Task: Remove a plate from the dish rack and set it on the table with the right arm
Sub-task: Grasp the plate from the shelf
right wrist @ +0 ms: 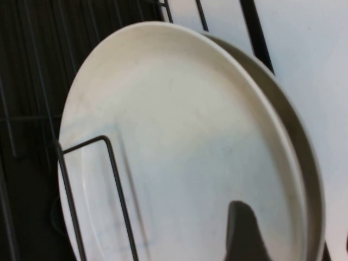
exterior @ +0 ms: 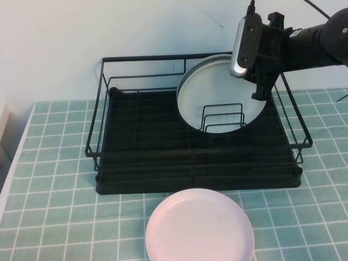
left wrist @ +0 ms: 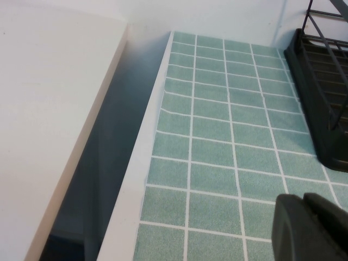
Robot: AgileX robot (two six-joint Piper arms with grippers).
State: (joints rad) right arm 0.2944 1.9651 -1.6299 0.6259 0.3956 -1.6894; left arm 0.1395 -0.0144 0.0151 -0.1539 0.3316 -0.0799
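The white plate (exterior: 217, 92) stands on edge at the back right of the black wire dish rack (exterior: 163, 157), leaning behind a wire divider (exterior: 222, 117). In the right wrist view the plate (right wrist: 179, 141) fills the frame, and a duller second rim (right wrist: 304, 163) shows just behind it. My right gripper (exterior: 260, 87) is at the plate's upper right edge. It is open, with one finger (right wrist: 244, 234) in front of the plate's face and the rim between the jaws (right wrist: 293, 231). My left gripper (left wrist: 304, 223) is shut and empty, low over the teal tiled table (left wrist: 217, 136).
A pale pink plate (exterior: 199, 228) lies flat on the table in front of the rack. The rack's corner (left wrist: 326, 98) is near the left gripper. The table's white left edge (left wrist: 136, 179) drops to a gap beside a white surface (left wrist: 49, 109).
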